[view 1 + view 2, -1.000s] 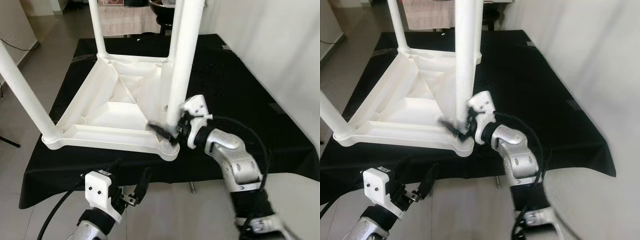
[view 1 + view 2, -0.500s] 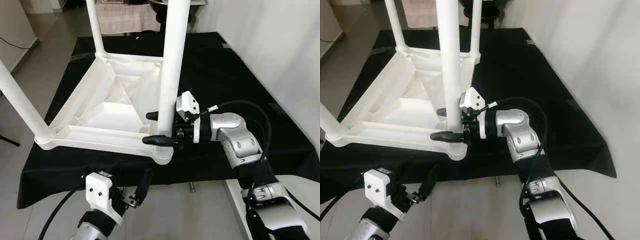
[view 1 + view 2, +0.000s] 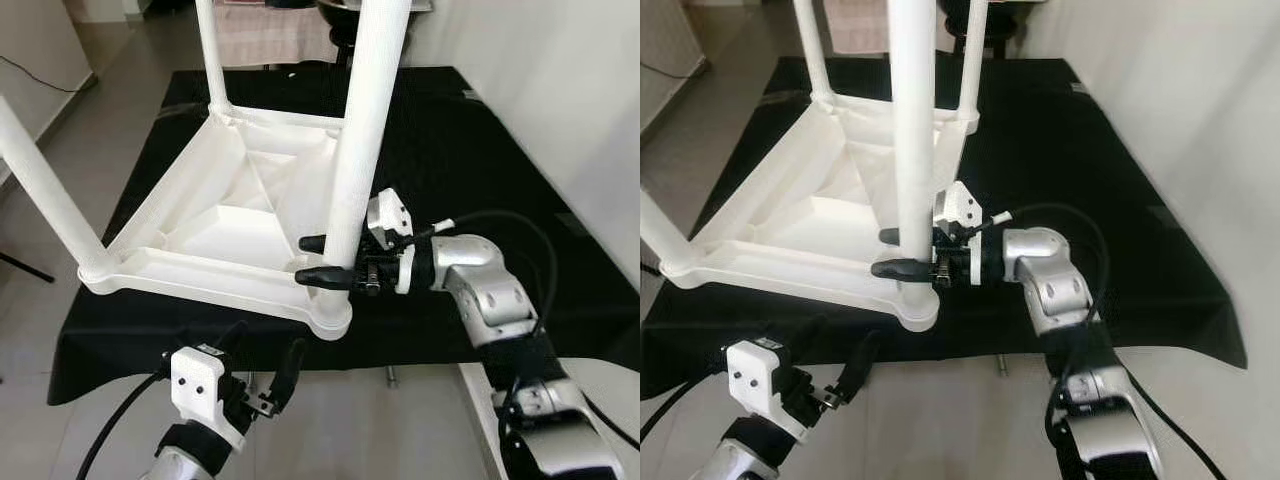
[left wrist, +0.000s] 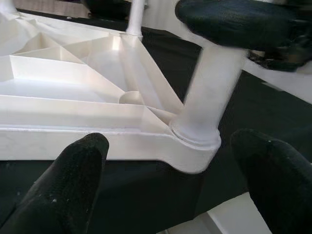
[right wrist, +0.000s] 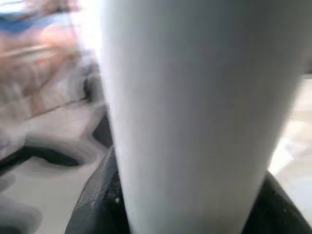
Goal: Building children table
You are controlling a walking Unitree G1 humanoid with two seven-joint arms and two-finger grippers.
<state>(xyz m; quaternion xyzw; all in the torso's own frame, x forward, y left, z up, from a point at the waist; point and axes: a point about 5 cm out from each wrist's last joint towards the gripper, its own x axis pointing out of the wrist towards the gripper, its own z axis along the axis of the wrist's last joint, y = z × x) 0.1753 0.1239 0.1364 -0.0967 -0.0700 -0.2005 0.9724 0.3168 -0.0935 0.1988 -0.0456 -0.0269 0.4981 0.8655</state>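
Fingers of the right gripper straddle the near leg of the upturned white table, one black finger on each side of the tube, low down just above its socket. They bracket it closely, but whether they truly pinch it or merely sit against it I cannot tell; the right wrist view shows the white leg up close between the two dark fingers. A second ago that gripper was blurred, low at the socket corner; half a second ago it had settled around the leg, and now it sits much the same, slightly higher on the tube — so the reach seems over and the hold established.

Outward from there, the table lies top-down on a black cloth, with its legs pointing up: the gripped one at the near corner, one at the near left and one at each far corner.

The left gripper hangs below the table's front edge, fingers spread and holding nothing, pointed at the same socket corner in its wrist view.

My reading — the leg looks seated, and the right arm is placed to press or twist it home.
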